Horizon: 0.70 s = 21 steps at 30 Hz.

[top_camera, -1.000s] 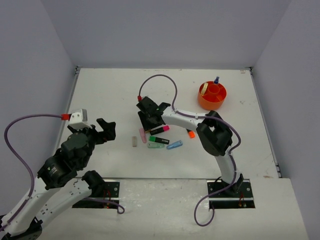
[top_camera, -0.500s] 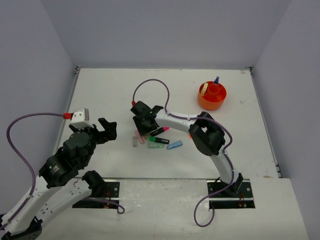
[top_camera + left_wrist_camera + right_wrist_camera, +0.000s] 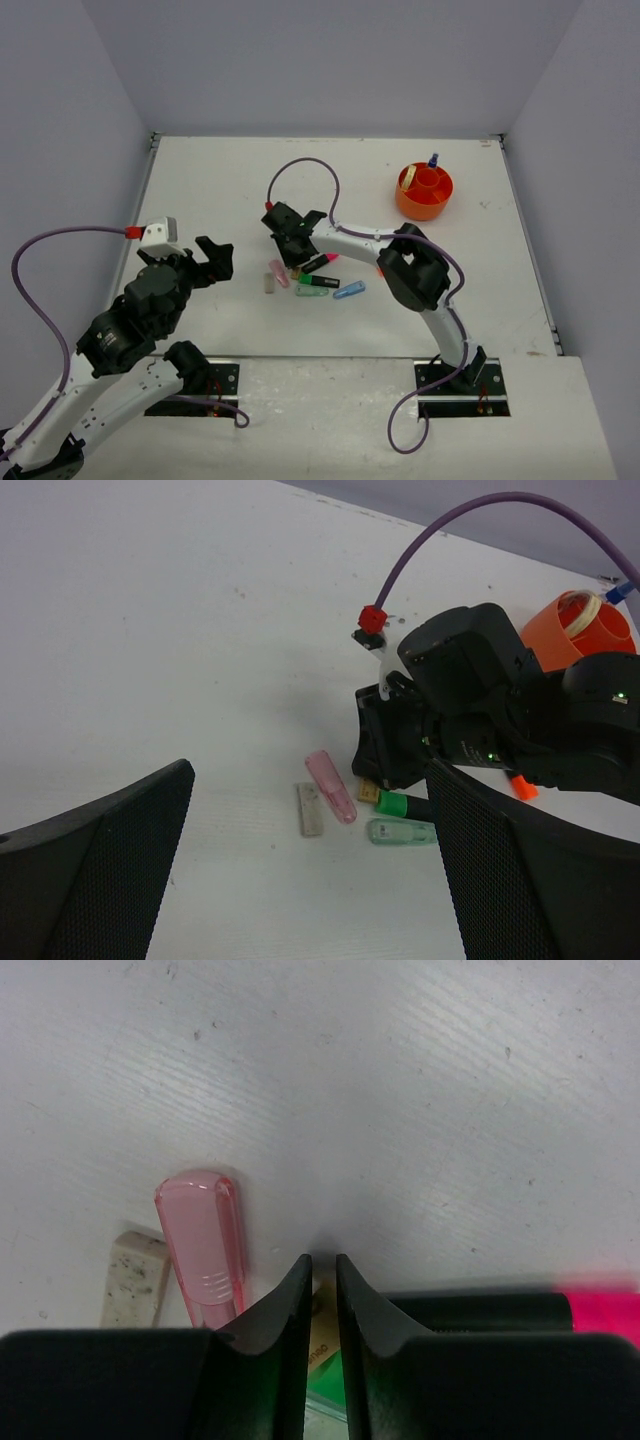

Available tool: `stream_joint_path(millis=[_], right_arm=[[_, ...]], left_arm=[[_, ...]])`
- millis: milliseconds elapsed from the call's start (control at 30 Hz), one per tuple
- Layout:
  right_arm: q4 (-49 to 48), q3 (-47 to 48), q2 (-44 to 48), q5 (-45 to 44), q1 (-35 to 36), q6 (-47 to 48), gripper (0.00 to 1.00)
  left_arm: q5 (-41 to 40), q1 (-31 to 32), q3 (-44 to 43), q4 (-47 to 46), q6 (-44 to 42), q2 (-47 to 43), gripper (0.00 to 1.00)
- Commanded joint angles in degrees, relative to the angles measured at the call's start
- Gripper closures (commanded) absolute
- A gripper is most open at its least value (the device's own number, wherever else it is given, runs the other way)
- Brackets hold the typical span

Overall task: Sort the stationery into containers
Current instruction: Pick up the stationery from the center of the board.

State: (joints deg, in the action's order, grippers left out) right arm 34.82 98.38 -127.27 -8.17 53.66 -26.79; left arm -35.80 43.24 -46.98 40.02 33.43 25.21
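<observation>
White desk. Right end effector nips a beige eraser; crowding it: one pink piece, one speckled eraser, green highlighter, pink highlighter. Left end effector gapes.

White table. Just left of right fingers: pink eraser, speckled beige eraser. Between fingers: small beige piece. Orange tub well apart, far right.

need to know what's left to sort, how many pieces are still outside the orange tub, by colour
pink pieces: 2
green pieces: 2
blue piece: 1
orange piece: 1
beige pieces: 2
total: 8
</observation>
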Motion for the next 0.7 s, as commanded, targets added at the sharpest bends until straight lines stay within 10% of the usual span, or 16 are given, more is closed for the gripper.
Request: stream_joint_path(millis=[0,200,667], right_arm=[[1.13,-1.75,4.15,0.29,0.75,-1.08,0.83],[2.32,-2.13,5.5,-0.84,0.72,-1.78,0.64],[1.12,-9.46,8.35,0.7,1.86,-4.19,0.58]], left_arm=[[0.21,0.0,0.49,-2.05,-0.79,-0.43,0.0],[0.27,0.06,0.58,-1.99,-0.73,-0.54,0.0],[0.47,0.0,0.61,-2.14,-0.82,-0.51,0.0]])
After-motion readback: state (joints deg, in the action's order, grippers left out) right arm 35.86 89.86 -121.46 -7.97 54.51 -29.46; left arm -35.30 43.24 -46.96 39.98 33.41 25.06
